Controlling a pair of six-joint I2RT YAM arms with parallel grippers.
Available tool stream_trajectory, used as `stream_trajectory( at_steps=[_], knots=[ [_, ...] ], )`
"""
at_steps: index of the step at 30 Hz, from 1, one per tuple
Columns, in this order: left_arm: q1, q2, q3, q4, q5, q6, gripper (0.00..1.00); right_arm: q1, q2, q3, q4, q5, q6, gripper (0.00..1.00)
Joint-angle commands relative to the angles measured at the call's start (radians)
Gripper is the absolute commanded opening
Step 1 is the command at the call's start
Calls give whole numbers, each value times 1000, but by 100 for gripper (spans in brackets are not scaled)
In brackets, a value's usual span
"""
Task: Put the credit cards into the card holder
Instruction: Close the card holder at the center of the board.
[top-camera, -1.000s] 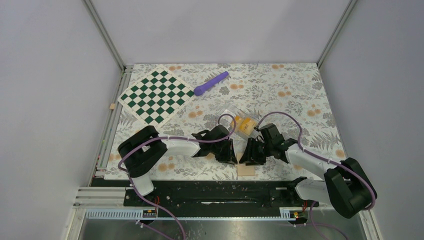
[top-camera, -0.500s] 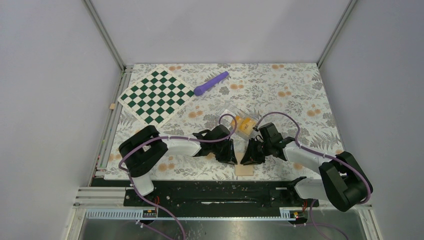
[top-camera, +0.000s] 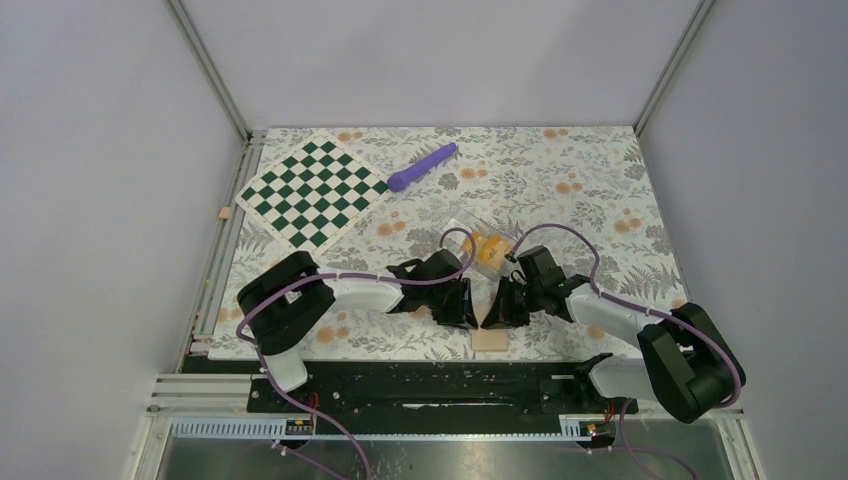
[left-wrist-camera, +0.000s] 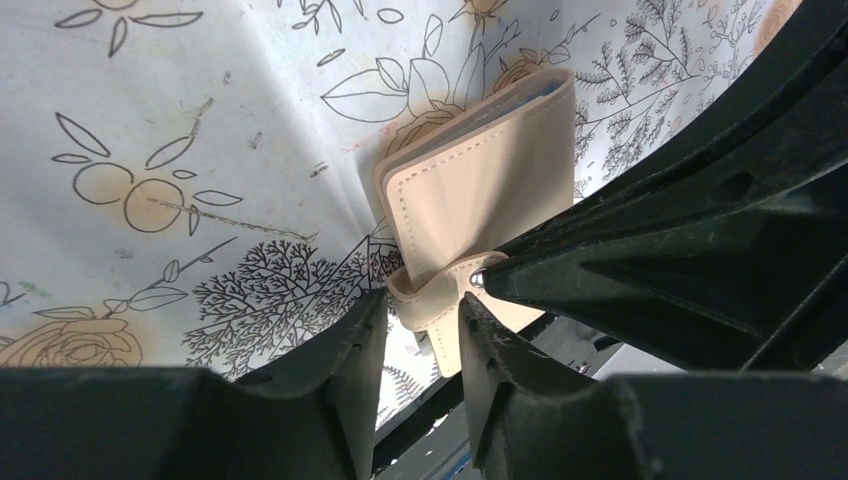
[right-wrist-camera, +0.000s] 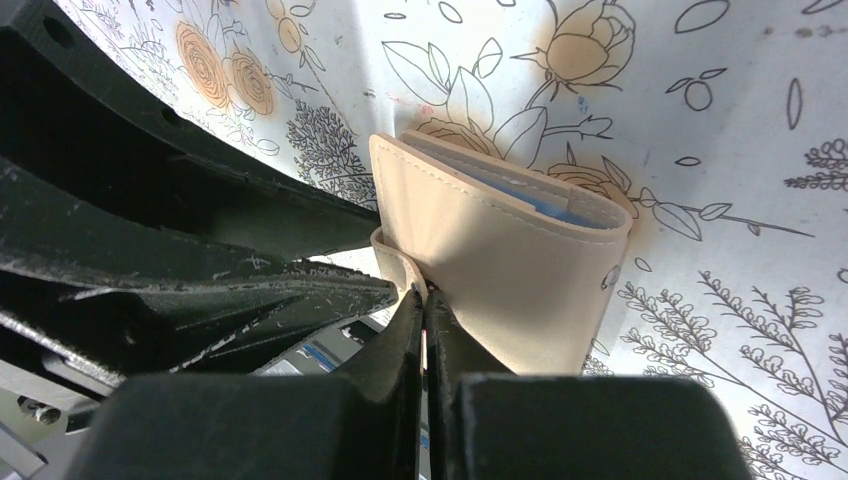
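**Tan wallet (right-wrist-camera: 500, 260) caught by its strap (left-wrist-camera: 428, 292) near the counter's (top-camera: 560, 180) front edge**

The wallet lies folded shut on the floral counter, close to the near edge and between the two arms. Light blue cards show along its open side. The strap curls out from the wallet's lower side toward the arms.

The right end effector (right-wrist-camera: 424, 300) is clenched. In its own wrist view the fingers meet with only a pale sliver between them, right at the strap's end. In the left wrist view its dark tip sits against the strap's metal snap (left-wrist-camera: 477, 281). It appears to pinch the strap there.

The left end effector (left-wrist-camera: 425, 305) straddles the looped strap, one finger on each side, both close against the leather. Whether they press it or merely flank it cannot be told.

From above, the two end effectors point toward each other. Their tips nearly meet over the wallet's far part, and its near half is uncovered.

Orange-yellow things sit in a clear case (top-camera: 462, 228) just beyond the end effectors, apart from the wallet. Farther back lie a green-and-white chessboard (top-camera: 312, 192) on the left and a purple tool (top-camera: 421, 167) near the middle, both well apart from the arms.
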Motion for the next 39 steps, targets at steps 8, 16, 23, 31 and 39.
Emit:
stream_trajectory(
  at_steps=[8,16,23,31,39],
  knots=[
    [-5,-42,100,-152,-82,73,47,4,40,11,-9,44,-40,0],
    [-6,14,118,-138,-44,79,41,4,55,20,-19,62,-48,3],
    [-8,34,105,-111,-26,72,32,4,30,23,-34,70,-47,6],
    [-10,48,104,-105,-31,64,30,4,-8,31,-73,73,-53,29],
    [-10,47,96,-105,-33,62,28,4,-45,34,-113,96,-67,14]
  ],
)
